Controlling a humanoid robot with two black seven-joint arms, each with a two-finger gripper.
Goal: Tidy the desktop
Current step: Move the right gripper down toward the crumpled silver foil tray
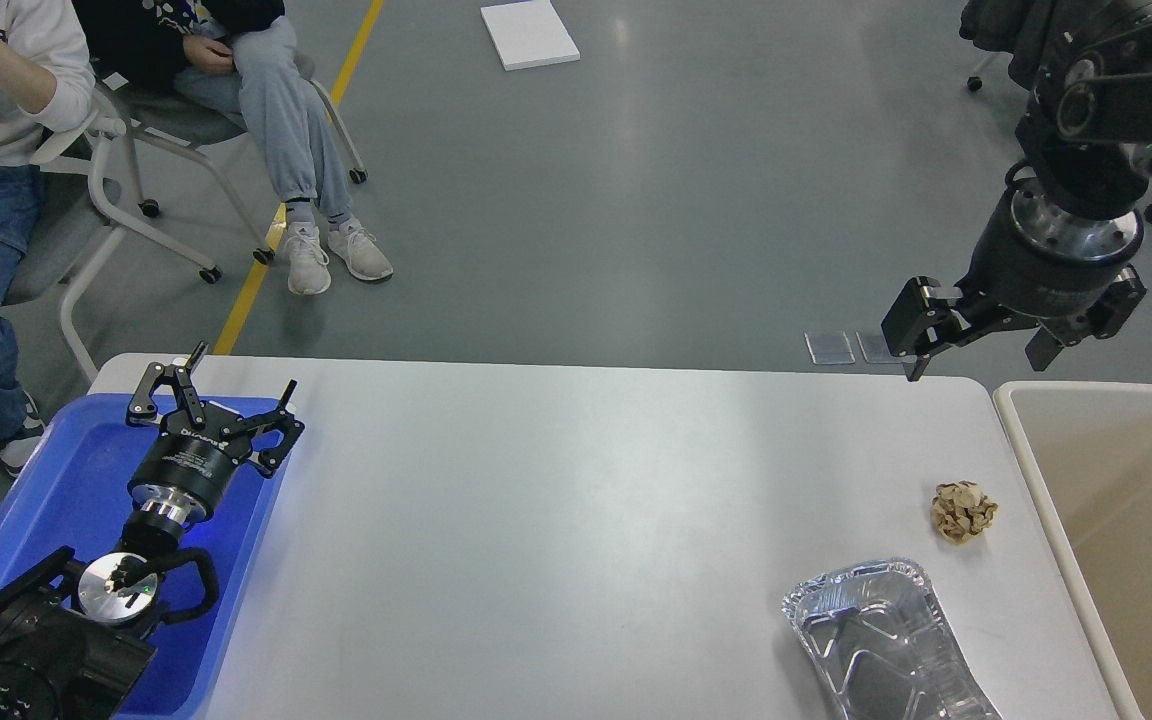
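Desktop [556, 520]: large light grey-white tabletop, fills the lower middle of the head view, far edge running across just below mid-frame. Mostly bare surface.

On it, right side: a crumpled brown paper ball [964, 512], near the right edge. Just in front of the ball, apart from it, a foil tray [881, 645], dented, lying open side up, partly cut off by the bottom of the frame. Nothing visible inside the foil tray.

Left end: blue tray [46, 500] sits at the desktop's left edge. Inner floor, where visible, holds no objects; much of it is covered by the left arm. Left gripper [221, 395] hangs over the blue tray's far right corner, fingers spread wide, nothing between them. Contact with the tray cannot be told.

Right end: beige bin [1036, 470] just beside the desktop's right edge. The visible part of its interior shows nothing in it; the rest runs out of frame.

Right gripper [986, 345] is raised above the desktop's far right corner, jaws spread wide, holding nothing. Well apart from the paper ball.

Beyond the desktop: grey floor, a yellow floor line [276, 230], a white board [529, 34] lying flat, two small clear plates [829, 347] on the floor near the table's far edge. Two seated people [276, 110] on wheeled chairs at upper left.
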